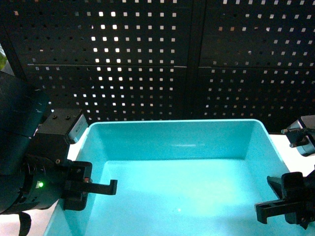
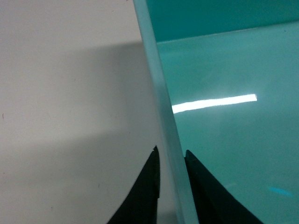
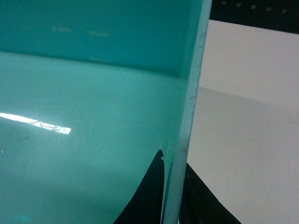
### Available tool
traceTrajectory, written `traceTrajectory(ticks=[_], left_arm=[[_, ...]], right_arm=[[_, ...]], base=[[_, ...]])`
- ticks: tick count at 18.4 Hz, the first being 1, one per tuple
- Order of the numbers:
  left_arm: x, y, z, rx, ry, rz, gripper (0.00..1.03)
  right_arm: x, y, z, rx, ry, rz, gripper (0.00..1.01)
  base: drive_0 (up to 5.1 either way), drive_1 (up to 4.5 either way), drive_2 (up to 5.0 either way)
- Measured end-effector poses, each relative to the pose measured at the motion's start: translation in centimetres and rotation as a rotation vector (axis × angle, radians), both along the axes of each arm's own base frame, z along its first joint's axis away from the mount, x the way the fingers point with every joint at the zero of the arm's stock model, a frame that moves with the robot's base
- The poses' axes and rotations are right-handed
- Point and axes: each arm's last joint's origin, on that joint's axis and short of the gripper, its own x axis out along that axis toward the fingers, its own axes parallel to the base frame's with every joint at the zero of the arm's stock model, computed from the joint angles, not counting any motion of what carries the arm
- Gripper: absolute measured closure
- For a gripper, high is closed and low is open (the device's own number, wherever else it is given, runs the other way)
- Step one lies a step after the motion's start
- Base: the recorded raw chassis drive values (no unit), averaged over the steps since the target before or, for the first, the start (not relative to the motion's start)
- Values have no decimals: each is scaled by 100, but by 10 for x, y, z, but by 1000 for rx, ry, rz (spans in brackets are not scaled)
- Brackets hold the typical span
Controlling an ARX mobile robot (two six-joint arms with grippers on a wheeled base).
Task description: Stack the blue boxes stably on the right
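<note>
You had one turquoise tub (image 1: pixel 177 172) filling the lower middle of the head view, before the black pegboard (image 1: pixel 197 59). Your left gripper (image 2: pixel 170 161) straddled its nine o'clock wall, one finger inside and one outside, clamped on the rim. Your right gripper (image 3: pixel 174 163) did likewise on the three o'clock wall. White tabletop (image 2: pixel 70 116) showed outside both walls.

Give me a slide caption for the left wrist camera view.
Left gripper straddling the side wall of the turquoise tub, one finger inside and one outside above the white table.
</note>
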Motion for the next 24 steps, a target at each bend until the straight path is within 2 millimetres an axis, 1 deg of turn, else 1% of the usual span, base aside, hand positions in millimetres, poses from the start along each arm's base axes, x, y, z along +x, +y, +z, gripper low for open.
traceTrajectory(ticks=[1, 2, 4, 5, 7, 8, 9, 11, 12, 16, 18, 20, 22, 23, 24], left_arm=[[0, 0, 0, -18, -1, 16, 96], [0, 0, 1, -36, 1, 37, 98], [-1, 0, 1, -42, 5, 52, 98], [-2, 0, 4, -40, -3, 50, 98], [-3, 0, 15, -22, -46, 45, 98], [-2, 0, 20, -19, -68, 42, 98], [-2, 0, 29, -25, -90, 38, 98], [2, -2, 52, -43, -174, 28, 98], [4, -2, 67, -52, -222, 22, 98], [7, -4, 108, -84, -345, 11, 98], [7, -5, 137, -123, -409, -8, 98], [2, -8, 181, -167, -540, -28, 98], [-5, -8, 212, -194, -641, -34, 98], [-9, -8, 220, -202, -683, -43, 98], [-11, -7, 223, -204, -695, -42, 98]], right_arm=[[0, 0, 0, 7, 3, -3, 94], [-1, 0, 0, 12, 5, -8, 94], [-2, 0, 0, 13, 1, -9, 94], [-3, 0, 0, 17, -6, -11, 94], [-3, -1, 3, 29, -36, -22, 94], [-2, -1, 7, 32, -52, -22, 94], [-1, -3, 15, 41, -71, -30, 94], [6, -6, 36, 58, -139, -43, 94], [11, -8, 50, 70, -180, -48, 94], [23, -14, 99, 105, -295, -50, 94], [28, -20, 130, 133, -373, -46, 94], [27, -27, 173, 164, -498, -49, 94], [21, -31, 206, 178, -610, -43, 94], [17, -31, 216, 184, -648, -36, 94], [15, -31, 220, 186, -664, -34, 94]], base=[[0, 0, 0], [0, 0, 0], [0, 0, 0], [0, 0, 0], [0, 0, 0], [0, 0, 0], [0, 0, 0], [0, 0, 0], [0, 0, 0], [0, 0, 0], [0, 0, 0], [0, 0, 0], [0, 0, 0], [0, 0, 0], [0, 0, 0]])
